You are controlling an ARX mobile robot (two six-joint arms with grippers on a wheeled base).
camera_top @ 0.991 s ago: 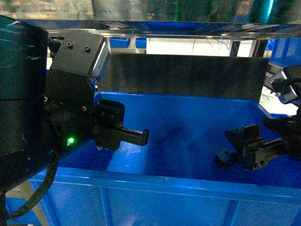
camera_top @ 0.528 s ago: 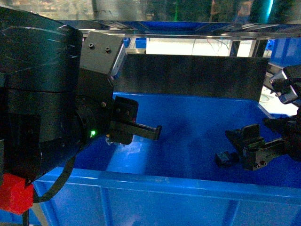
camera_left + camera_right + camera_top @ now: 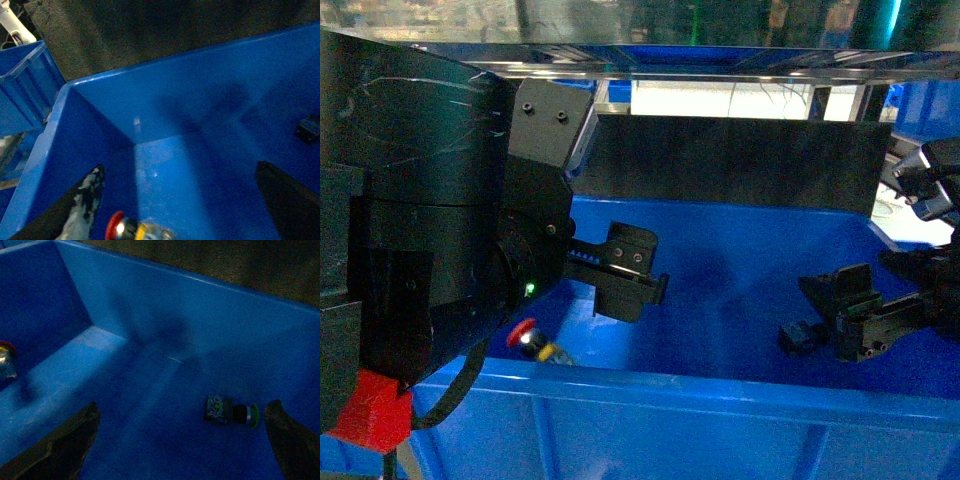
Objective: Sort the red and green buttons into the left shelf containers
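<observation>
Inside the blue bin (image 3: 720, 395), the left gripper (image 3: 175, 200) hangs with its jaws spread wide and empty — the red button (image 3: 527, 336) is falling just below them, near the bin's left wall. Further right, the green button (image 3: 231, 411) rests on its side between the right gripper's (image 3: 180, 440) jaws, also wide apart — touching neither.

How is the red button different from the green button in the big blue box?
The red button has a red cap and some yellow on its body; the green button has a green cap on a dark body. The red button is falling by the bin's left wall, under the left end effector; the green one lies on the right, by the right end effector. Only the green one rests on its side; both are ungripped.
</observation>
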